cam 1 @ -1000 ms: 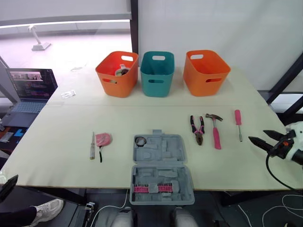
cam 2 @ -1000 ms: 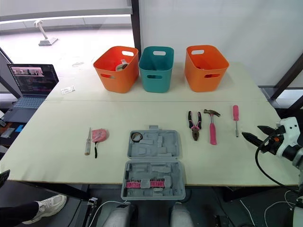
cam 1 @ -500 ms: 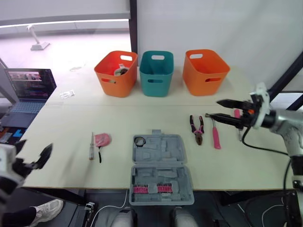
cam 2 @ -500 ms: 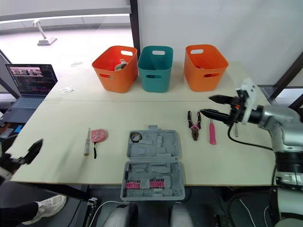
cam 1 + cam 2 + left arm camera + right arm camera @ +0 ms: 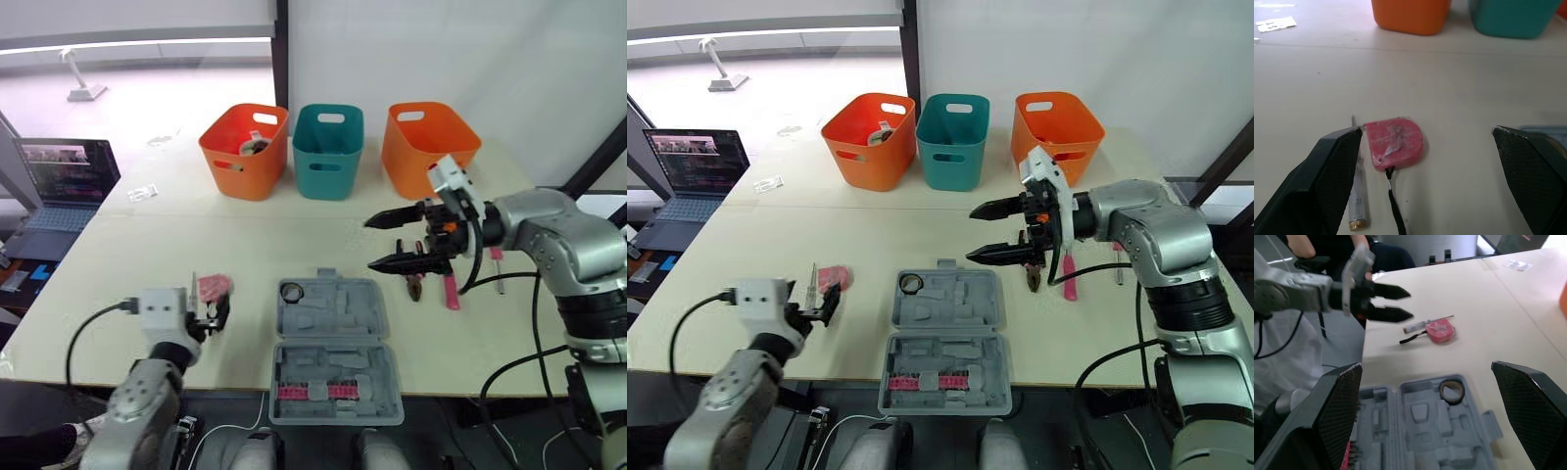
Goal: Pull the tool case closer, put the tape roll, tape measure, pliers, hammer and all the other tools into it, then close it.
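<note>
The grey tool case lies open at the table's near edge, with a tape roll in its far left pocket. Left of it lie a pink tape measure and a small clear screwdriver. My left gripper hovers open just in front of them; the tape measure sits between its fingers' line. Right of the case are the pliers, pink-handled hammer and pink screwdriver. My right gripper is open above the case's far right corner, holding nothing.
Two orange bins and a teal bin line the far side of the table. A laptop sits off the left edge. A small white packet lies far left.
My right arm swung in from the table's right edge to above the case's far right corner. My left arm swung in from the table's left edge to just in front of the tape measure.
</note>
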`<state>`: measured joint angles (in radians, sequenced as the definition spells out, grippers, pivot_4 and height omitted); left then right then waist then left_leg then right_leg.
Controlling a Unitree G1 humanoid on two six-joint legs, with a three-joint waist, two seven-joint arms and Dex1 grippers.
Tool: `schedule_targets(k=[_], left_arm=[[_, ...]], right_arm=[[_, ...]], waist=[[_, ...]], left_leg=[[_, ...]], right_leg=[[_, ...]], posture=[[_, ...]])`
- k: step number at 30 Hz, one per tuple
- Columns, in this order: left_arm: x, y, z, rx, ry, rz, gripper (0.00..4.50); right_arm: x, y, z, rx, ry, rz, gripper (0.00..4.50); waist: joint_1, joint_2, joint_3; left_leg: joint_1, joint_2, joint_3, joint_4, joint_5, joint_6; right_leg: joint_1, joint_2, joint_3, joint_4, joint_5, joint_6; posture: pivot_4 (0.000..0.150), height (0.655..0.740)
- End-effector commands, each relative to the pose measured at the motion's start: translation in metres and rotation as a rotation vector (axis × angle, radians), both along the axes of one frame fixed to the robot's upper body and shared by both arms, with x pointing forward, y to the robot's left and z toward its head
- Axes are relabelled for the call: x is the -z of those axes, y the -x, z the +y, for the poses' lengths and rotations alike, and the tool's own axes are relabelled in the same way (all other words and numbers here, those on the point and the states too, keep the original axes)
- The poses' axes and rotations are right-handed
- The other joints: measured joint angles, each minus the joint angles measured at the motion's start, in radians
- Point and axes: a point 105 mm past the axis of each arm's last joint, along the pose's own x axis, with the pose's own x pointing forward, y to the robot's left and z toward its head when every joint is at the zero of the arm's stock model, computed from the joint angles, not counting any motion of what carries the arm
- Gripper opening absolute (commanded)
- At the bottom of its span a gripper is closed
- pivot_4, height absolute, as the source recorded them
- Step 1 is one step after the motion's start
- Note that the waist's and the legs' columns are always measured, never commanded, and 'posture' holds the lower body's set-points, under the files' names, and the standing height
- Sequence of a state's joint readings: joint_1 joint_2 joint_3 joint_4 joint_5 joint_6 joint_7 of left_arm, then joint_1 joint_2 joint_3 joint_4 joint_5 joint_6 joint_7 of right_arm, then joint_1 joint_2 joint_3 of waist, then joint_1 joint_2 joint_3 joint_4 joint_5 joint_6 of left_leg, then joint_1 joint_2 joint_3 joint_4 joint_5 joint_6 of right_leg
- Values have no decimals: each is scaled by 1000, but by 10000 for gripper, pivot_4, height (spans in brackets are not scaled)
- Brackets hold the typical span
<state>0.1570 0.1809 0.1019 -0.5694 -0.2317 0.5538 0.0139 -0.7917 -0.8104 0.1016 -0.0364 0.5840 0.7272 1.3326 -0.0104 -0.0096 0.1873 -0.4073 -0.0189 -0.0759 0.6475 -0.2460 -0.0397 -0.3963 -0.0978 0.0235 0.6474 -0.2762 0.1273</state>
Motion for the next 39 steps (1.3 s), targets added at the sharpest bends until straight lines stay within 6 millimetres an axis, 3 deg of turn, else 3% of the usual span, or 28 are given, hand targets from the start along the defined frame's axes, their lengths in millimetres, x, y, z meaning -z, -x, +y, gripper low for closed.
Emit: schedule_targets(k=[1,4,8,12,22,36,39], left_arm=[[3,-13,-3,-66,-38,-2,44692],[15,-16,-2,-114,-17,34,44692],[28,-19,-5,-114,-3,72,26360],[30,-20,-8,-110,29,66,26360],[43,-16,9,-204,49,85,26360],[59,-30,12,-236,107,112,26360],[64,-36,12,-243,99,124,13276]], right_arm=[[-9,1,0,-10,24,-49,45000],[-9,0,-1,-3,35,-54,45000],[-9,-1,-2,10,45,-47,45000],[-7,0,-4,10,55,-30,45000],[3,0,-8,23,82,-35,45000],[6,-2,-12,57,89,-31,45000],[6,-2,-12,60,94,-30,45000]], waist=[[2,0,0],[-1,0,0],[-1,0,0],[0,0,0],[-1,0,0],[0,0,0],[1,0,0]], left_leg=[[0,0,0,0,0,0],[-1,0,0,0,0,0],[-1,0,0,0,0,0],[-1,0,0,0,0,0],[-1,0,0,0,0,0],[-1,0,-1,0,0,0],[-1,0,-1,0,0,0]], right_leg=[[0,0,0,0,0,0],[0,0,0,-1,0,0],[-1,0,0,0,0,0],[-1,0,0,0,0,0],[-1,0,0,0,0,0],[-1,0,-1,-1,0,0],[-1,0,-1,0,0,0]], posture=[[1500,7400],[1500,7400],[1500,7400],[1500,7400],[1500,7400],[1500,7400],[1500,7400]])
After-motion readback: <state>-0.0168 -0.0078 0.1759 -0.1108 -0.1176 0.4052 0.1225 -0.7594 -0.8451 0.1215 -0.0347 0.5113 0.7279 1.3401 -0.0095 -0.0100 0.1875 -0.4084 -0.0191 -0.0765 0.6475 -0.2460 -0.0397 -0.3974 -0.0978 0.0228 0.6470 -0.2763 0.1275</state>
